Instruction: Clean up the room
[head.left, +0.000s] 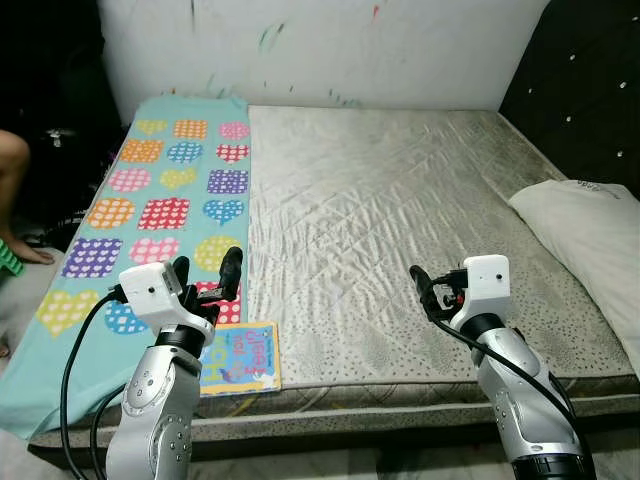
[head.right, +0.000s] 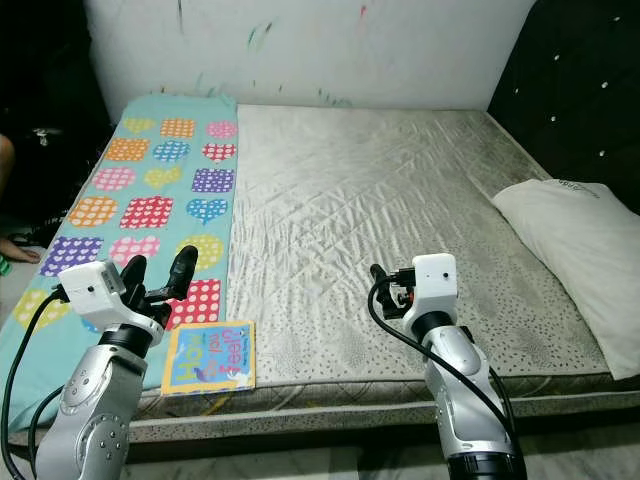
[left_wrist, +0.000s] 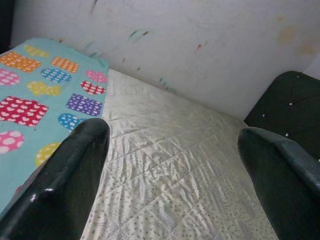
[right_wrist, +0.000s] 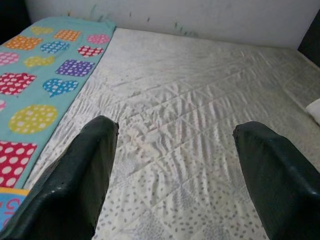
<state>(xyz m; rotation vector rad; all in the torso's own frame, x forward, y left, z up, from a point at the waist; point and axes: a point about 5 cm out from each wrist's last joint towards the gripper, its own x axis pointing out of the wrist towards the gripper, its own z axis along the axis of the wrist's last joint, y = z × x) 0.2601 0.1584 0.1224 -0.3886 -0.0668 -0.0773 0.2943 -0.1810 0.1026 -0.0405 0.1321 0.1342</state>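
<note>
Just beneath our left gripper (head.left: 207, 275), fingers spread wide, colourful square picture book (head.left: 240, 358) on mattress edge, our right gripper (right_wrist: 172, 175) wide too.

White wall (head.left: 330, 50) is running along behind the bed, flecked with small coloured paint marks. A dark padded headboard (head.left: 590, 90) with little studs is standing at the right side. Over at the far left a person's bare leg (head.left: 15, 190) is showing, the foot resting on the floor beside something green (head.left: 8, 258), with dark shadow sitting behind it
</note>
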